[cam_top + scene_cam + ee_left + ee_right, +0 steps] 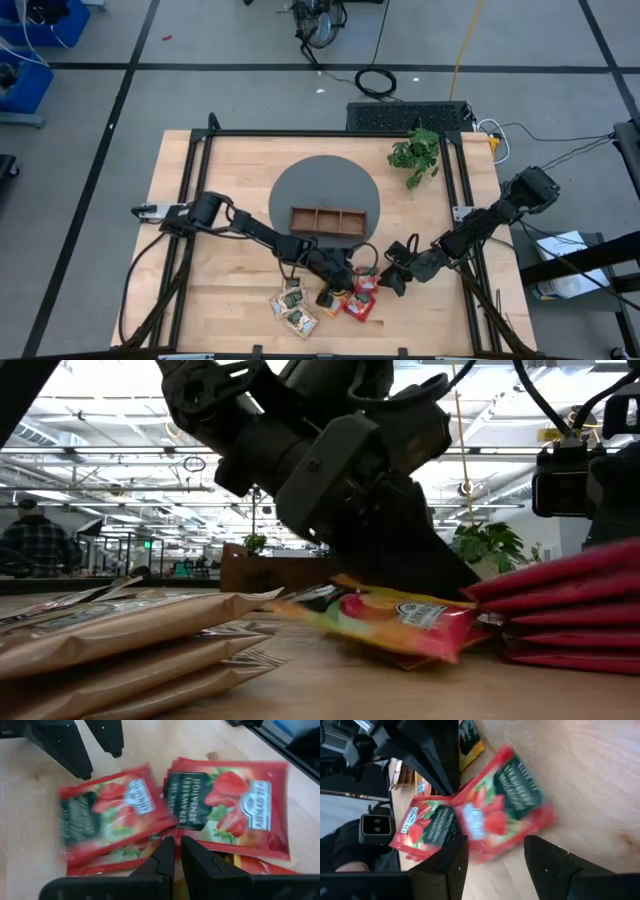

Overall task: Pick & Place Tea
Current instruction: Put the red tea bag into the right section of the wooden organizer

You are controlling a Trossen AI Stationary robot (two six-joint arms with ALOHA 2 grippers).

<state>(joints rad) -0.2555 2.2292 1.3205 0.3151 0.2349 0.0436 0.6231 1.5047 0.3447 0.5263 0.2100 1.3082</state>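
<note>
1. The left arm reaches from the table's left edge across to the front centre, elbow low, its wrist tipped down over the pile of tea sachets.
2. The left gripper (336,292) sits at the pile; its two dark fingers (162,860) are pressed almost together, clenched on the edge of a yellow-orange sachet (395,622) that the low view shows lifted at a tilt off the wood.
3. The right arm comes in from the table's right edge, bent at the elbow, with the right gripper (392,276) low beside the red sachets.
4. The right gripper's fingers (547,862) stand part open, with a blurred red strawberry sachet (502,802) lying between and just ahead of them; it grasps nothing.
5. All the tea lies near the front edge of the wooden table (230,180), around and to the left of the left gripper, none of it in the tray.
6. Three tan sachets (293,307) sit in a loose cluster to the left of the pile.
7. At least two red sachets (360,300) overlap on the right; the exact number in the stack cannot be told.
8. One brown three-compartment wooden tray (327,220) rests on a round grey mat (325,180) at the table's centre.
9. One green leafy plant (415,155) stands at the far right of the table.
</note>
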